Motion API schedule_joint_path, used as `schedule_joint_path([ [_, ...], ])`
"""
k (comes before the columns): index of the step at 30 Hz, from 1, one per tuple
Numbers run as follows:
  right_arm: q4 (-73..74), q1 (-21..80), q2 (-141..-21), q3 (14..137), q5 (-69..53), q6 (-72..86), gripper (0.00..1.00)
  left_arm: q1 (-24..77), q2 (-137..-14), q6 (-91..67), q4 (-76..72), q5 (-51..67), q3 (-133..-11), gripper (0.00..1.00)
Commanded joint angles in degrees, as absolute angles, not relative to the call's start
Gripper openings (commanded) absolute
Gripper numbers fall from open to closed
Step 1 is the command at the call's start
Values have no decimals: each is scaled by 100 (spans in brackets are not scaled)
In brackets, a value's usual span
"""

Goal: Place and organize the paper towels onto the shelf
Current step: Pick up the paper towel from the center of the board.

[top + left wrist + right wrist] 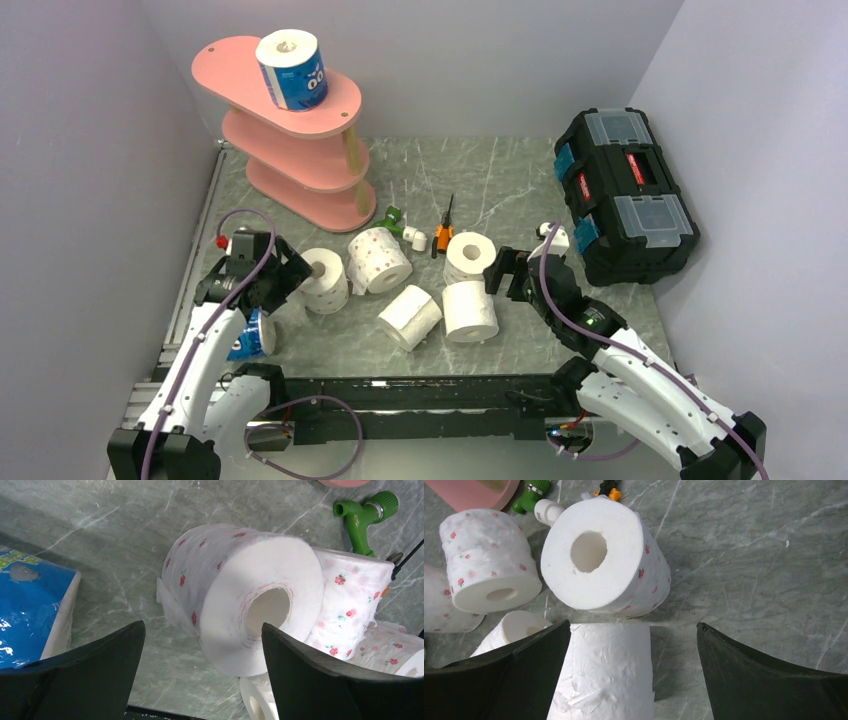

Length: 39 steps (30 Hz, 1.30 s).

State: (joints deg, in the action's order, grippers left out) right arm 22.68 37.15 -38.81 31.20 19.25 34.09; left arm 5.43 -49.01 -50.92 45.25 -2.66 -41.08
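The pink shelf point(290, 150) stands at the back left, with a blue-wrapped paper towel point(293, 70) on its top board. Several rolls lie on the table in front of it. My left gripper point(290, 275) point(202, 645) is open low over the table. A pink-dotted roll point(245, 595) stands on end just ahead, partly between the fingers. A second blue-wrapped roll point(35, 610) lies to its left. My right gripper point(505, 272) point(634, 645) is open beside a plain white roll point(606, 670), which sits close to its left finger. A dotted roll point(604, 560) lies beyond it.
A black toolbox point(625, 195) stands at the right edge of the table. An orange-handled screwdriver point(444, 228) and a green-and-white plastic tool point(405, 225) lie behind the rolls. More rolls point(350, 605) crowd the middle. Walls close in on the left, back and right.
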Motion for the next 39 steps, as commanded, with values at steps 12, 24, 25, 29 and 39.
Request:
schedule_joint_path([
  [12, 2118, 3709, -3911, 3125, 2047, 3441, 99, 520, -5241, -5288, 4138, -332, -3983, 82],
  [24, 2119, 3709, -3903, 3109, 2052, 3445, 99, 519, -5307, -5291, 4051, -336, -3886, 69],
  [25, 2127, 3709, -3902, 3111, 2048, 3445, 99, 519, -5316, -5291, 4047, -326, -3877, 67],
  [29, 2126, 3708, -3903, 3105, 2057, 3445, 99, 522, -5335, -5287, 4034, -326, -3875, 58],
  [39, 2109, 3707, -3936, 3103, 2056, 3445, 99, 519, -5285, -5300, 4082, -299, -3912, 31],
])
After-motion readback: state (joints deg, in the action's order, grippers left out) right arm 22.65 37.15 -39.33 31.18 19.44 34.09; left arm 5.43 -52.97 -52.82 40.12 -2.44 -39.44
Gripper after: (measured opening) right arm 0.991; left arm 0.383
